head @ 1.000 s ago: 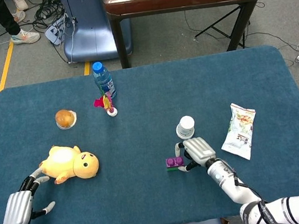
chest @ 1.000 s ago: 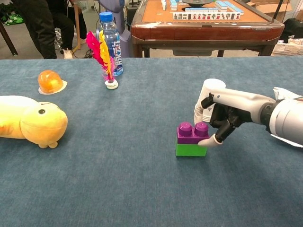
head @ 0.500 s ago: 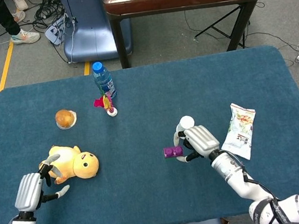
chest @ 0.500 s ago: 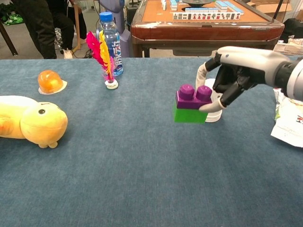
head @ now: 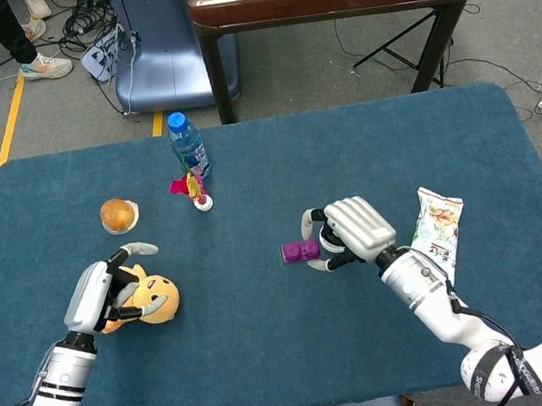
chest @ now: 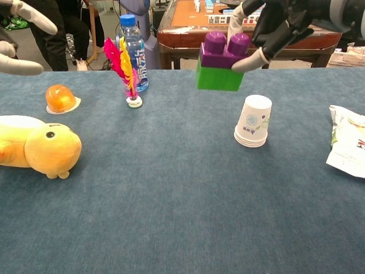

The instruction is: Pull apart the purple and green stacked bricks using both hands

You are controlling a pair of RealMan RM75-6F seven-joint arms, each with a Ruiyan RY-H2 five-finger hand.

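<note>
The purple brick (chest: 223,50) sits stacked on the green brick (chest: 219,77), and both hang high above the table. My right hand (chest: 276,24) pinches the purple brick between thumb and fingers; in the head view this right hand (head: 356,229) covers part of the purple brick (head: 300,251), and the green one is hidden beneath. My left hand (head: 102,292) hovers open above the yellow plush toy, fingers spread, holding nothing. In the chest view only the left hand's fingertips (chest: 25,14) show at the top left corner.
A yellow plush toy (chest: 35,148) lies at the left. A paper cup stack (chest: 253,121) stands below the lifted bricks. A snack bag (head: 438,227) lies at the right. An orange ball (head: 118,214), a water bottle (head: 187,144) and a feather shuttlecock (chest: 127,73) sit further back.
My right hand has lifted the stacked bricks well off the table and slightly left. My left hand has risen and moved inward over the plush toy.
</note>
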